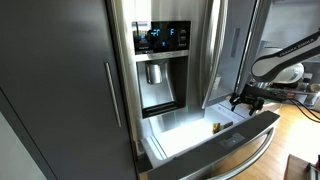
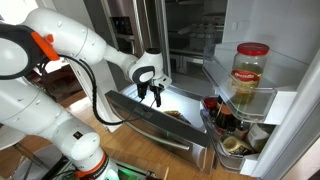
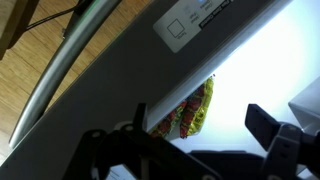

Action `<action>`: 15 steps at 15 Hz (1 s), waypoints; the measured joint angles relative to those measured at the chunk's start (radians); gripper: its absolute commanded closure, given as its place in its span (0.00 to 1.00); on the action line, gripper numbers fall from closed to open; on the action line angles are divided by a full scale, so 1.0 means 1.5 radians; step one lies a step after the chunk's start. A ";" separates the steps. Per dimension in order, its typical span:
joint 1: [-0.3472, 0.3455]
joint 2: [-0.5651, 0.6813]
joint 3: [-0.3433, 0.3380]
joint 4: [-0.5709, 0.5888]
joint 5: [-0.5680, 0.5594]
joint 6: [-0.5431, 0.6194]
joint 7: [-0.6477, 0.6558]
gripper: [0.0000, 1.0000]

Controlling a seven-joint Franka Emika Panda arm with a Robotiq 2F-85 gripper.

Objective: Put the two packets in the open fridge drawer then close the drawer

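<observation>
Hand [image 2: 153, 95] spread wide, gripping nothing, poised above drawer [image 1: 250, 133] front edge. Just beneath, one small packet [image 3: 196, 110], yellow-green with red print, flat on white drawer bottom beside front wall. Lower end cut off by hand; second packet not discernible. Steel fridge [image 1: 160, 60], door open; wood floor [image 3: 45, 35].

Dark grey cabinet [image 1: 50, 90] fills the left; wooden floor [image 1: 300, 128] shows lower right; a blue-lit dispenser panel [image 1: 160, 38] glows upper centre.

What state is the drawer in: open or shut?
Open. The drawer stands pulled out with its white inside exposed, and a packet lies in it.
</observation>
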 measured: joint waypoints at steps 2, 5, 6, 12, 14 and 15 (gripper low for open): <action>-0.001 0.000 0.003 0.001 0.001 0.000 0.000 0.00; -0.001 0.000 0.015 0.001 -0.010 -0.028 -0.036 0.00; -0.001 -0.001 0.019 0.001 -0.020 -0.051 -0.054 0.00; -0.005 -0.019 0.024 -0.027 -0.115 -0.155 -0.178 0.00; -0.008 -0.028 0.025 -0.050 -0.162 -0.156 -0.216 0.00; -0.009 -0.033 0.025 -0.063 -0.183 -0.150 -0.228 0.00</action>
